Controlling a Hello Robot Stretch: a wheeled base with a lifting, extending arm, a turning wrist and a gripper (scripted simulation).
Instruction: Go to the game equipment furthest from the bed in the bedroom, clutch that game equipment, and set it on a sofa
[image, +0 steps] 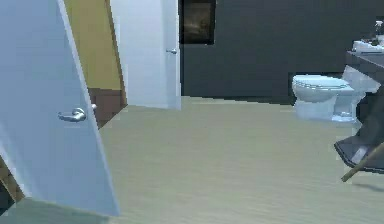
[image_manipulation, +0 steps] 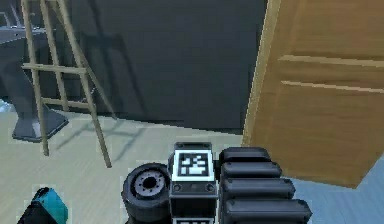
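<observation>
Cannot tell from either view where the game equipment lies. Low at 6 o'clock in the arm side view, the gripper (image_manipulation: 150, 190) as a dark round body, with a white square with black marks (image_manipulation: 192, 163) just beside it at its 3 o'clock and the arm's dark ribbed segments (image_manipulation: 258, 185) beyond that. Cannot make out the fingers, so cannot tell the state of the jaws, nor whether holding anything. At 7 o'clock, a small teal shape (image_manipulation: 46, 208) on the bottom edge. Toward 10 o'clock, a wooden ladder (image_manipulation: 62, 70) before a dark wall (image_manipulation: 170, 60); at 3 o'clock, a panelled wooden door (image_manipulation: 325, 90). In the forward view, a pale blue door (image: 45, 100) with a metal handle (image: 72, 115) at 9 o'clock, a white door (image: 145, 50) at 12 o'clock, a dark framed picture (image: 197, 20) at 1 o'clock, a white toilet (image: 322, 96) at 3 o'clock, all above a pale plank floor (image: 220, 160).
</observation>
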